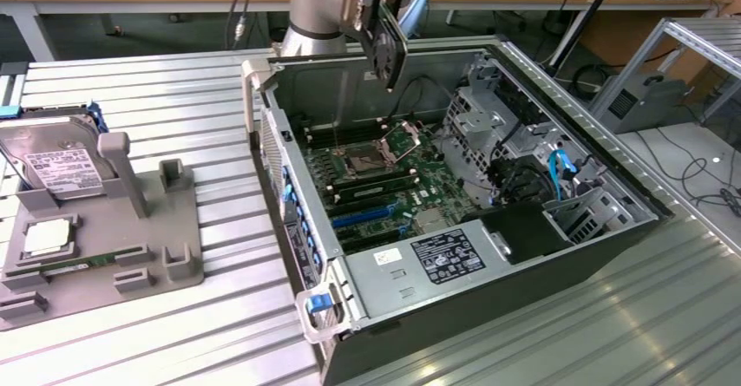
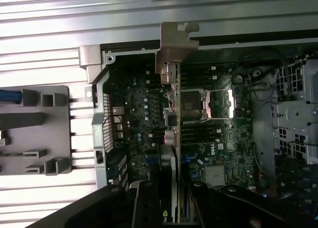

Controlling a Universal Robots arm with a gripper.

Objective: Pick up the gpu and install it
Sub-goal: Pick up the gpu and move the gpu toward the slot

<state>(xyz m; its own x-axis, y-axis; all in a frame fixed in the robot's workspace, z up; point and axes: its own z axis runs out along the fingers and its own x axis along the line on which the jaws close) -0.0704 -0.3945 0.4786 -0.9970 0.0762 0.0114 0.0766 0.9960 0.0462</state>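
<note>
Ribbed bare-metal surface (image 1: pixel 556 317), shiny, streaked with glare. Matt grey sheet-metal case (image 1: pixel 336 100). Gpu (image 1: pixel 390 56): dark matt board, dull silver metal bracket. Matt grey plastic holder (image 1: pixel 173 273). Hard drive (image 1: pixel 52 156): glossy metal, white paper label.

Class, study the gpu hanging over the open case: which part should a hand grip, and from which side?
Grip the gpu by its two flat faces near the upper edge, coming from above, as the hand does. It hangs upright, so the lower edge and silver bracket stay free.
</note>
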